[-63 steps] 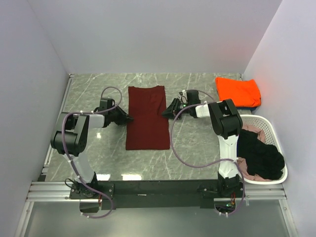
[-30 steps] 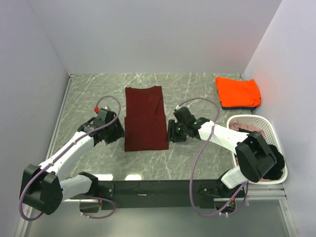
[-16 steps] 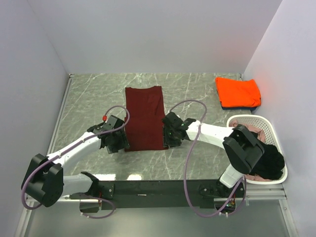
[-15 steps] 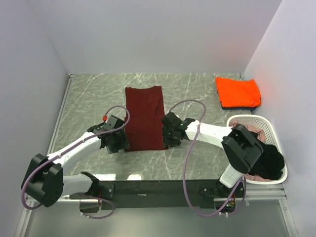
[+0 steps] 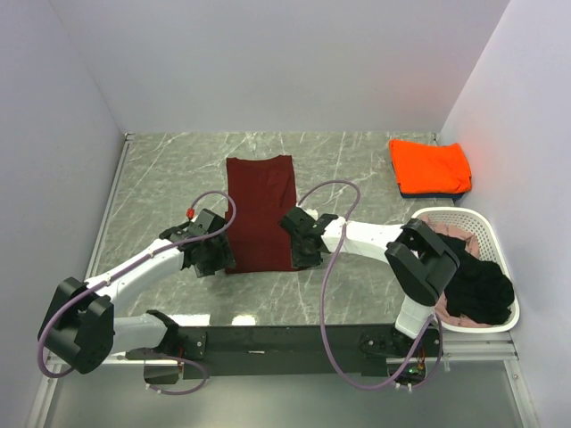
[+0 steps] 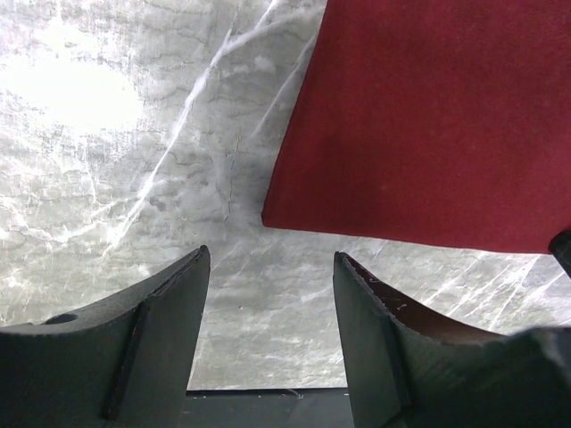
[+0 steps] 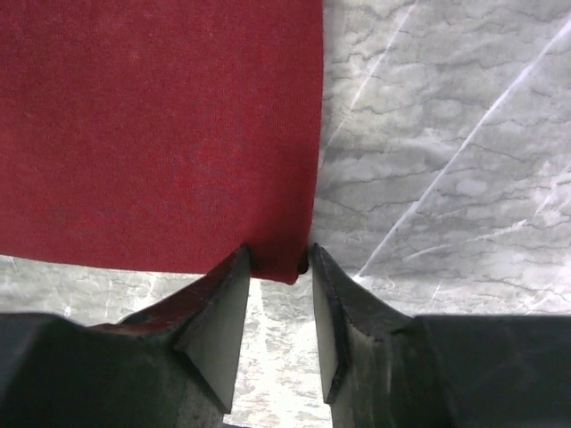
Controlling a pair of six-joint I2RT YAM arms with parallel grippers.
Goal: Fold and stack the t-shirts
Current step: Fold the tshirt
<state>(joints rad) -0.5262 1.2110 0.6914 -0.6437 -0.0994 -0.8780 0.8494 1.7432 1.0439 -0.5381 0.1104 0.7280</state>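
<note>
The dark maroon t-shirt (image 5: 260, 209) lies flat as a long folded strip in the middle of the table. My left gripper (image 5: 217, 259) is open and empty just off its near left corner (image 6: 272, 214), with bare table between the fingers (image 6: 178, 294). My right gripper (image 5: 300, 253) is at the near right corner (image 7: 285, 263). Its jaws are narrowed and straddle that corner, with the fingertips (image 7: 239, 267) touching the cloth edges but a gap still between them. The bright orange shirt (image 5: 430, 164) lies folded on the dark blue one (image 5: 421, 192) at the back right.
The white basket (image 5: 486, 234) at the right edge holds the black shirt (image 5: 473, 281) and a pale pink one (image 5: 451, 234). Purple cables loop above both arms. Walls close the table at the left, back and right.
Both arms came down from the shirt's middle sides to its near corners. The right gripper slid left onto the near right corner and its jaws narrowed.
</note>
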